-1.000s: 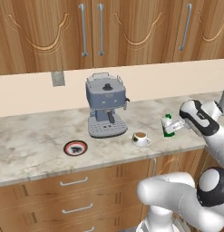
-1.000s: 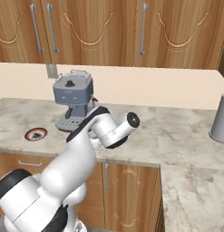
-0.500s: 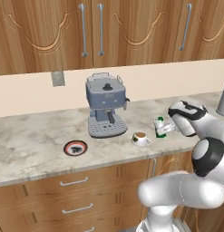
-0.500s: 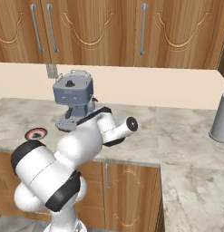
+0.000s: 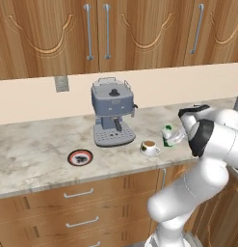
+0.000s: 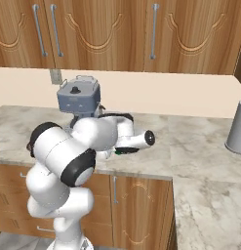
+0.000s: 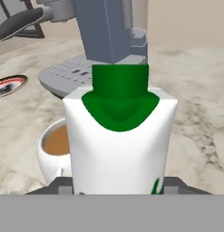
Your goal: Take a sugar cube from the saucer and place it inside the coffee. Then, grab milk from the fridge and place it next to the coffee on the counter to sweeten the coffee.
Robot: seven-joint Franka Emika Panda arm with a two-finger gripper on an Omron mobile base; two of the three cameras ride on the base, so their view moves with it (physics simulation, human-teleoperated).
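Note:
The milk (image 7: 120, 136), a white carton with a green top, fills the middle of the hand view, and my gripper (image 7: 120, 183) is shut on its lower part. In the left base view the milk (image 5: 167, 135) is held by the gripper (image 5: 174, 140) low at the counter (image 5: 38, 144), just right of the coffee (image 5: 149, 147). The coffee (image 7: 54, 149) shows brown liquid right behind the carton. The black saucer (image 5: 80, 157) with its red rim lies left of the cup. The sugar cube is too small to make out. The fridge is out of view.
A grey-blue coffee machine (image 5: 113, 116) stands on the counter just behind the cup and carton. Wooden wall cabinets (image 5: 106, 34) hang above. A grey cylinder (image 6: 236, 127) stands at the counter's far right. My own arm (image 6: 78, 146) hides the cup from the right.
The arm has carried the milk a little to the left, closer to the coffee cup, and its elbow has swung round. The cup, saucer and machine have stayed put.

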